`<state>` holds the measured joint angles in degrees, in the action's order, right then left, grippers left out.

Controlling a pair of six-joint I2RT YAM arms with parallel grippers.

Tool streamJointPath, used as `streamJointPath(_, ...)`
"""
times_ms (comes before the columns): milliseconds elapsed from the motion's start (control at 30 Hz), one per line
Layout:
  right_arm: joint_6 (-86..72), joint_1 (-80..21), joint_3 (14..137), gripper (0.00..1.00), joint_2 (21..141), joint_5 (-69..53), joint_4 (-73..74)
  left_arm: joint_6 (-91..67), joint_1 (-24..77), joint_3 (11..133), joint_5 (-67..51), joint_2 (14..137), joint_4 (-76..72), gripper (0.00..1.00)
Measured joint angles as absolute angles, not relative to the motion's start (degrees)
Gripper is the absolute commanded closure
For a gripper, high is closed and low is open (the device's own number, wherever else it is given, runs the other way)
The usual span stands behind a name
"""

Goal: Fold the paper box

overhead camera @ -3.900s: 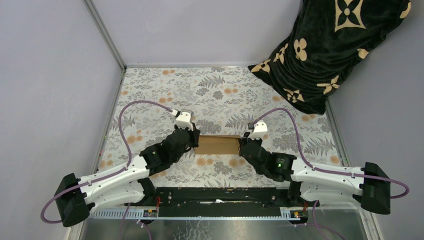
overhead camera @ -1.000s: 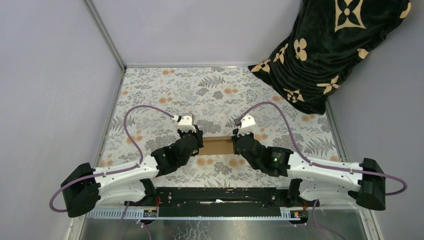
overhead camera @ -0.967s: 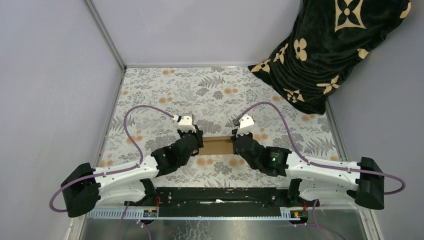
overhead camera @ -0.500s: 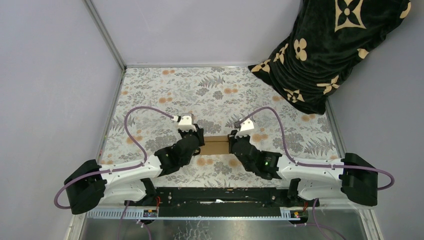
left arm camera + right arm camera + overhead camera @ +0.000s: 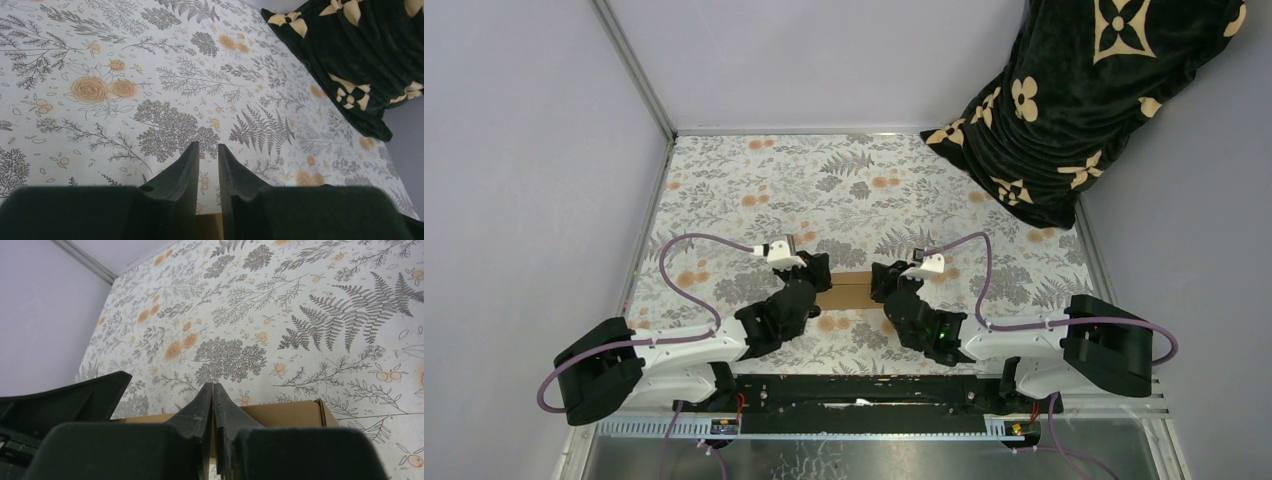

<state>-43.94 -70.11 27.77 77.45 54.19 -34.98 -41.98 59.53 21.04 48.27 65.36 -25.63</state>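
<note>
**paper box (image 5: 851,292) mostly out of sight**

From above, the left gripper (image 5: 821,276) and the right gripper (image 5: 878,284) cover both ends of the box, so only its middle strip shows. The left wrist view catches just a brown sliver at its bottom edge, between the fingers (image 5: 182,170). Whether they pinch it I cannot tell. In the right wrist view the pressed-together fingers (image 5: 227,415) block part of the box's wall. The dark patterned cloth (image 5: 1104,100) runs off the top edge.
</note>
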Motion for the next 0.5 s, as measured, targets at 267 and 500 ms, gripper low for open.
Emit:
streamJointPath(267, -49.5, -72.6, 27.6, 0.9, 78.4, 58.3, -35.7, -44.4, 61.3, 20.4, 50.1, 61.7, -23.2, 0.67)
streamJointPath(500, -53.4, -74.4, 28.2, 0.9, 79.1, 56.1, -35.7, -42.7, 62.7, 21.6, 48.7, 52.4, -8.5, 0.55)
